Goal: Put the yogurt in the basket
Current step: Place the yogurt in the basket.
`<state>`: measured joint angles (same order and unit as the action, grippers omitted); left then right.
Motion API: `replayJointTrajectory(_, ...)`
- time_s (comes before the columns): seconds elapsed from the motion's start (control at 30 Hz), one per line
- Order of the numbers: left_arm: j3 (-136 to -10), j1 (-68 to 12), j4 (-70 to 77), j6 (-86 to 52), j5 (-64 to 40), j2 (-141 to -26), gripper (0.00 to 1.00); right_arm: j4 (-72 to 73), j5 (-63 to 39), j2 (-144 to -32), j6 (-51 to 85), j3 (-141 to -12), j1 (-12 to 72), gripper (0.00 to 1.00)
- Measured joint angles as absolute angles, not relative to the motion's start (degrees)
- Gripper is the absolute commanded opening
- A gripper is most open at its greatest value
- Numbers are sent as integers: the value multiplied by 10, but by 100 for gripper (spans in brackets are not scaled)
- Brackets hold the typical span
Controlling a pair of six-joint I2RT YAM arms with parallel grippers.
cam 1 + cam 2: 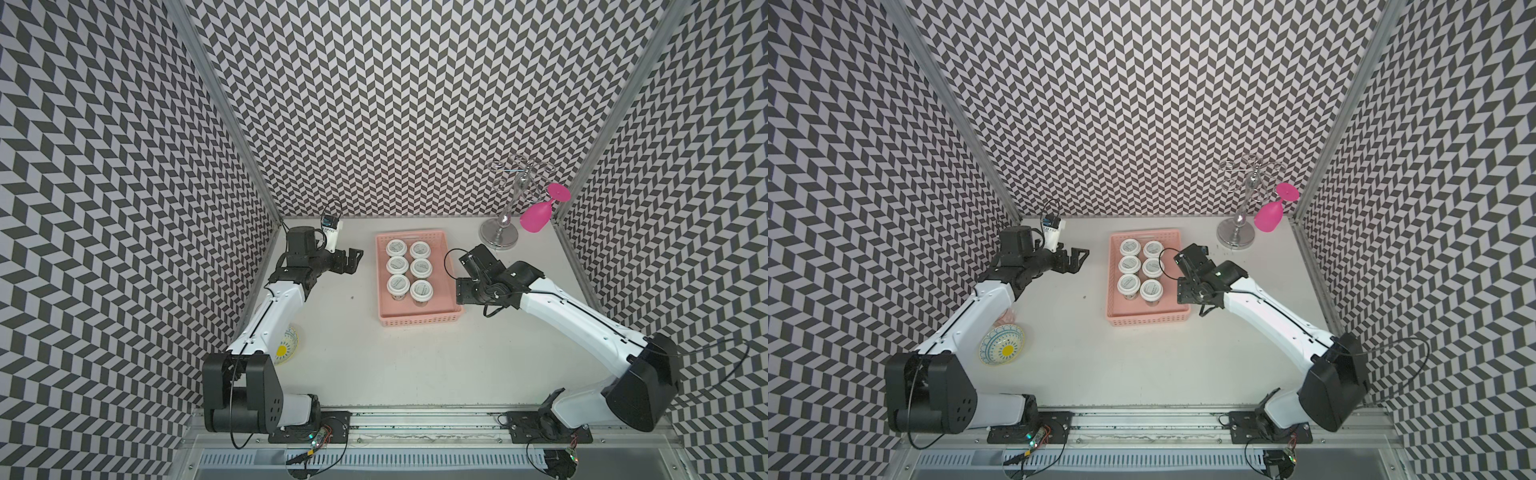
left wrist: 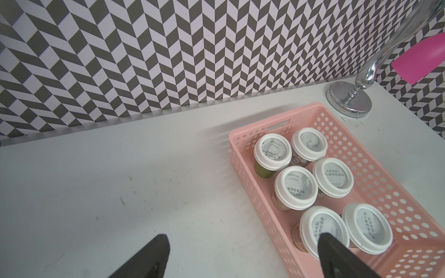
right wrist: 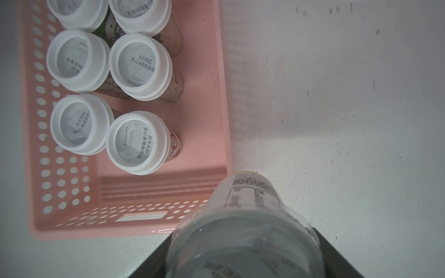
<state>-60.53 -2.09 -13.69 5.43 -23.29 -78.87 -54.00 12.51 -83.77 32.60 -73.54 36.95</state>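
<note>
The salmon-pink basket (image 1: 419, 322) (image 1: 1148, 319) stands at mid-table with several white-lidded yogurt tubs (image 1: 397, 265) (image 1: 1128, 283) upright in two rows. My right gripper (image 1: 464, 293) (image 1: 1185, 293) hangs by the basket's right near corner, shut on one more yogurt (image 3: 245, 216). This tub has a translucent lid and printed white side, and the gripper hides it in both top views. In the right wrist view its base sits just outside the basket's corner (image 3: 224, 96). My left gripper (image 1: 355, 259) (image 2: 243, 237) stands open and empty left of the basket (image 2: 277, 118).
A chrome glass rack (image 1: 500, 237) with a pink wine glass (image 1: 536, 216) hanging from it stands at the back right. A patterned bowl (image 1: 1001, 345) lies by the left arm. Chevron walls close in the left, back and right sides.
</note>
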Motion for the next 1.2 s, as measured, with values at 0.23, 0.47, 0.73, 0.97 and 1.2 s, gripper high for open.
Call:
replayJointTrajectory(0.23,-605,-21,-137,54,-233,-789,100,-539,85,-864,303,-770,372,78)
replayJointTrajectory(0.47,-605,-21,-136,55,-233,-789,100,-537,65,-910,284,-804,387,80)
replayJointTrajectory(0.73,-605,-21,-136,55,-233,-788,100,-530,53,-958,270,-813,415,80)
replayJointTrajectory(0.97,-604,-21,-135,55,-233,-788,100,-521,50,-980,260,-812,420,80)
replayJointTrajectory(1.2,-601,-18,-133,55,-233,-788,100,-512,55,-990,249,-805,420,80)
